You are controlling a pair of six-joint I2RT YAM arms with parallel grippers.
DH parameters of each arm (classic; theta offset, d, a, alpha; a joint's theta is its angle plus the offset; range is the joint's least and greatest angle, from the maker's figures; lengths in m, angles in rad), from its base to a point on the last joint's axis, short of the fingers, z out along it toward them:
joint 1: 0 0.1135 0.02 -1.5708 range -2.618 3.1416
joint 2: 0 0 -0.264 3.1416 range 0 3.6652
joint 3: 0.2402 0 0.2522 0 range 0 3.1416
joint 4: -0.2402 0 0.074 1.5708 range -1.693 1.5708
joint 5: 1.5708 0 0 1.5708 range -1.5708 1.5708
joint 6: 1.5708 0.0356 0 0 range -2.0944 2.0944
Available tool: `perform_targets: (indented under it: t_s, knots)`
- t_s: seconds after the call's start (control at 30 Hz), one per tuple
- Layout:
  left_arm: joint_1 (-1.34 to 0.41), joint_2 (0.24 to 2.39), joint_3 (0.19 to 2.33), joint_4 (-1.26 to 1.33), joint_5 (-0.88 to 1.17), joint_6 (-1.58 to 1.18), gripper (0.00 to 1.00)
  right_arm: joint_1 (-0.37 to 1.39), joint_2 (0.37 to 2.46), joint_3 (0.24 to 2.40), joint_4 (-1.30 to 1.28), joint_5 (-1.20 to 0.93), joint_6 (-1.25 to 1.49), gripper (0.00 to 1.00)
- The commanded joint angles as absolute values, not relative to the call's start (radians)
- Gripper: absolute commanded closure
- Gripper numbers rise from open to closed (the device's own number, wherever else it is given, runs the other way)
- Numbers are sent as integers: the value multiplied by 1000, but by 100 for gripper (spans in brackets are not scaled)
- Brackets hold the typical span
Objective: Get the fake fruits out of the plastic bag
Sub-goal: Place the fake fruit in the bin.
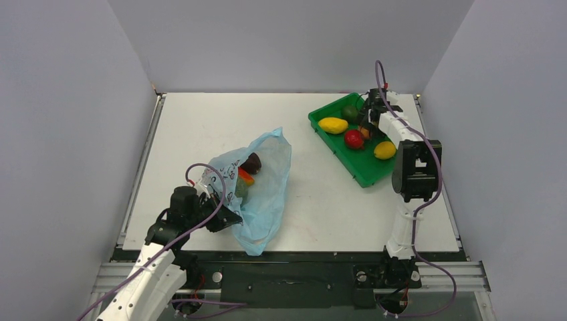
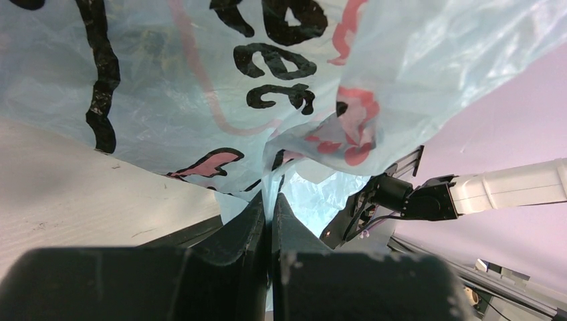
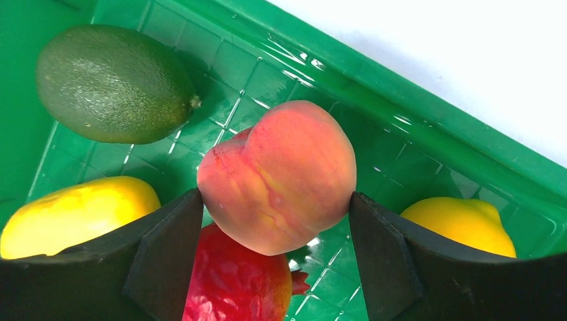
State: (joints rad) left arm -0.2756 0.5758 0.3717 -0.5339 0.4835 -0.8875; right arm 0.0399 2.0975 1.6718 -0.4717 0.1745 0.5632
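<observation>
The light-blue plastic bag (image 1: 267, 194) lies left of the table's middle with its mouth facing the far side. A dark purple-brown fruit (image 1: 252, 162) and a red-orange fruit (image 1: 245, 176) show in the mouth. My left gripper (image 1: 224, 217) is shut on the bag's near-left edge. In the left wrist view the film (image 2: 200, 80) is pinched between the closed fingertips of that gripper (image 2: 271, 200). My right gripper (image 1: 366, 127) is over the green tray (image 1: 364, 170). In the right wrist view this gripper (image 3: 275, 207) is shut on the orange-pink peach (image 3: 281, 174), with both fingers touching its sides.
The tray (image 3: 401, 134) holds a dark green avocado (image 3: 114, 83), two yellow fruits (image 3: 73, 214) (image 3: 461, 224) and a red pomegranate (image 3: 234, 281) right under the peach. Grey walls enclose the table on three sides. The tray stands at the far right.
</observation>
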Motion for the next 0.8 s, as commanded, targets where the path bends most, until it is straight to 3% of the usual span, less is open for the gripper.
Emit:
perform_targets:
  t_s: [0.0,0.13,0.37,0.47,0.77]
  knots:
    - [-283,577,417,-499,485,-892,100,48,2113,1722,-502,195,541,65]
    - [-284,583,432,-502,483,-889,100,57,2107,1719,-503,215,524,45]
    - [-284,575,426,-500,483,-896,100,63,2099,1726,-512,199,503,30]
    - [-284,582,426,-494,488,-896,100,63,2079,1720,-515,195,498,18]
    - [-285,586,435,-499,489,-890,100,64,1977,1699,-546,204,485,13]
